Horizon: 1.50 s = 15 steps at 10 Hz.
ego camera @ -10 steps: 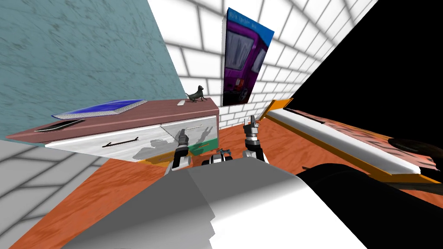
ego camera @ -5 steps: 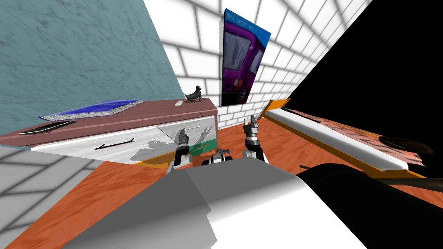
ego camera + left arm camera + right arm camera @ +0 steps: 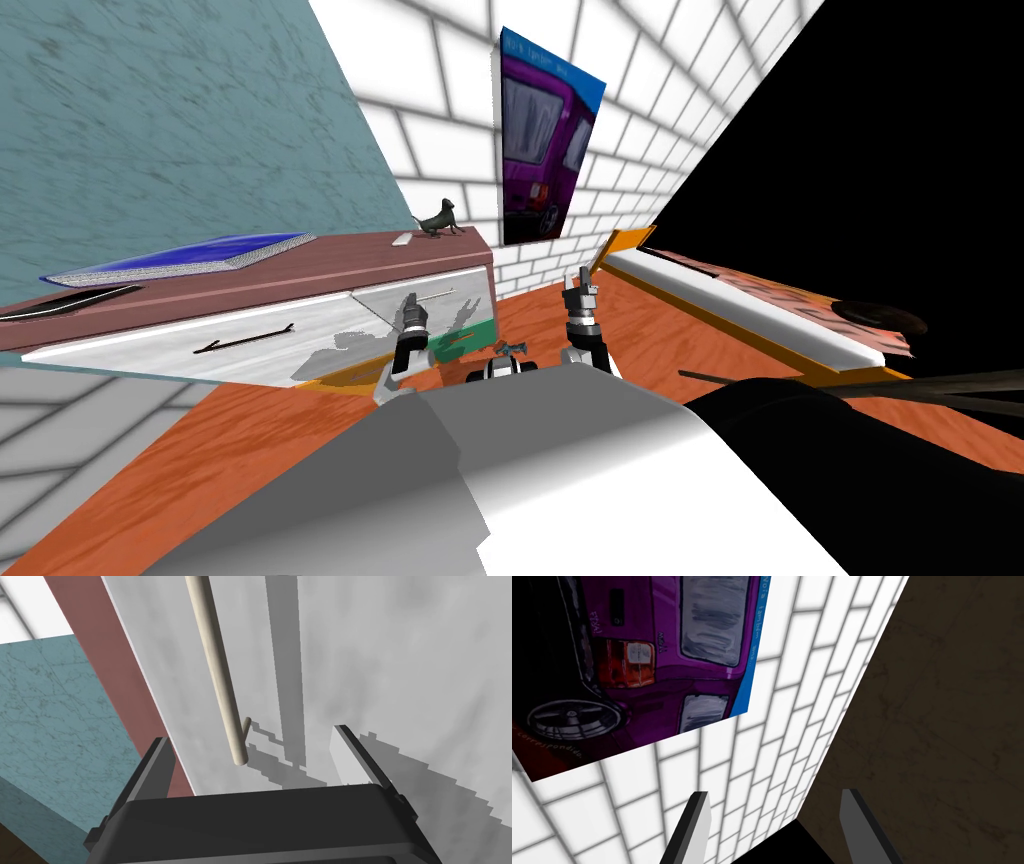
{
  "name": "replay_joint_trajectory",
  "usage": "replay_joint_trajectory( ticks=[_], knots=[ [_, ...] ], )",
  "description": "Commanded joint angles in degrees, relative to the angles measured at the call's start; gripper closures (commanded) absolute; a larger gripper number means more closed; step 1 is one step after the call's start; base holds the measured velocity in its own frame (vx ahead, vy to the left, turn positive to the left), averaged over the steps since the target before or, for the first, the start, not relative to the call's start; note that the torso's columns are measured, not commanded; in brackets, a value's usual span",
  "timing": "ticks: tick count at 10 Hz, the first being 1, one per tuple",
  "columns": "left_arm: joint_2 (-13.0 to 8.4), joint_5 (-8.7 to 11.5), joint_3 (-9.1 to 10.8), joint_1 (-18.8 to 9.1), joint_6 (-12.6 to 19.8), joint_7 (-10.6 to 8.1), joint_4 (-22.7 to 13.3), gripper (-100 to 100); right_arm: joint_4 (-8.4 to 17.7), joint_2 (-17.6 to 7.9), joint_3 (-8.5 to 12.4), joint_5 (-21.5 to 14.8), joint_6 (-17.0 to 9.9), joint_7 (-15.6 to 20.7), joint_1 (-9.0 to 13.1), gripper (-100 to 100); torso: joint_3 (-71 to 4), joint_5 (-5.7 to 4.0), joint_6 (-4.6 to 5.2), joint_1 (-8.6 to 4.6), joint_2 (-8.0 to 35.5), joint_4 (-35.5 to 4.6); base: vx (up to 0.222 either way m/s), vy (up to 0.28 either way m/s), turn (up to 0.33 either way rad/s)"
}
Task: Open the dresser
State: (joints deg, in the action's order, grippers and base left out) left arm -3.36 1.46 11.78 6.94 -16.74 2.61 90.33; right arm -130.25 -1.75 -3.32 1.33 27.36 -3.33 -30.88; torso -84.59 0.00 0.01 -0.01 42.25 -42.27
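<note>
Head camera steeply down on dresser (image 3: 350, 262), left wrist close at its front, right wrist toward wall (image 3: 752, 766)

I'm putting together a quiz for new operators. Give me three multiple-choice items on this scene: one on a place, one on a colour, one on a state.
1. Where does the dark animal figurine stand? A on the floor; B on the dresser top; C on a chair.
2. What colour is the handle ahead of the left gripper? A red; B blue; C pale beige.
3. How is the left gripper? A open; B shut on the handle; C shut on nothing.

Answers: 1 B, it stands on the reddish-brown top. 2 C, the bar shows pale against the grey-white drawer front. 3 A, its fingers stand apart, either side of the handle's end.
</note>
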Motion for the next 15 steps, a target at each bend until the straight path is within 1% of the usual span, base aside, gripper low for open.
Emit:
replay_joint_trajectory(
  ticks=[1,3,4,6,7,8,13,14,15],
  knots=[
    [0.9,-0.4,-1.51,2.1,-0.6,0.27,1.4,100,0.0,0.0,0.0,0.0,0.0,0.0,0.0,0,0.0,0.01,-0.03,0.07,0.0,0.0,0.03,0.028,0.132],
    [2.1,-1.0,-3.07,4.1,-1.2,0.75,2.9,100,0.0,0.0,0.0,0.0,0.0,0.0,0.0,0,-0.1,0.06,-0.01,0.2,-0.1,0.0,0.045,0.052,0.086],
    [3.2,-1.5,-4.64,6.1,-1.8,1.24,4.4,100,0.0,0.0,0.0,0.0,0.0,0.0,0.0,0,0.0,0.02,0.01,0.07,0.0,0.0,0.051,0.056,0.108],
    [4.4,-2.0,-6.2,8.0,-2.4,1.72,5.9,100,0.0,0.0,0.0,0.0,0.0,0.0,0.0,0,0.0,-0.01,0.0,-0.03,0.1,0.0,0.036,0.042,0.076],
    [4.2,-1.9,-5.74,7.5,-2.0,1.62,5.6,100,0.0,0.0,0.0,0.0,0.0,0.0,0.0,0,0.1,-0.02,0.0,-0.05,0.1,0.0,0.013,0.016,0.014],
    [2.2,-1.9,-5.85,7.6,-1.9,1.69,5.7,-100,0.0,0.0,0.0,0.0,0.0,0.0,0.0,0,0.1,-0.02,0.01,-0.08,0.1,0.0,0.0,-0.002,-0.011],
    [-4.4,-1.8,-5.87,7.5,-1.1,1.64,5.7,-100,0.0,0.0,0.0,0.0,0.0,0.0,0.0,0,0.0,0.0,-0.01,0.01,0.0,0.0,-0.001,-0.009,0.001],
    [-5.4,-1.8,-5.87,7.5,-0.8,1.63,5.8,-100,0.0,0.0,0.0,0.0,0.0,0.0,0.0,0,0.0,0.0,-0.01,0.01,0.0,0.0,0.016,-0.015,0.011],
    [-3.9,-1.6,-5.81,7.6,0.7,1.6,7.4,-100,0.0,0.0,0.0,0.0,0.0,0.0,0.0,0,0.0,0.0,0.0,-0.01,0.0,0.0,0.039,-0.059,0.005]
  ],
)
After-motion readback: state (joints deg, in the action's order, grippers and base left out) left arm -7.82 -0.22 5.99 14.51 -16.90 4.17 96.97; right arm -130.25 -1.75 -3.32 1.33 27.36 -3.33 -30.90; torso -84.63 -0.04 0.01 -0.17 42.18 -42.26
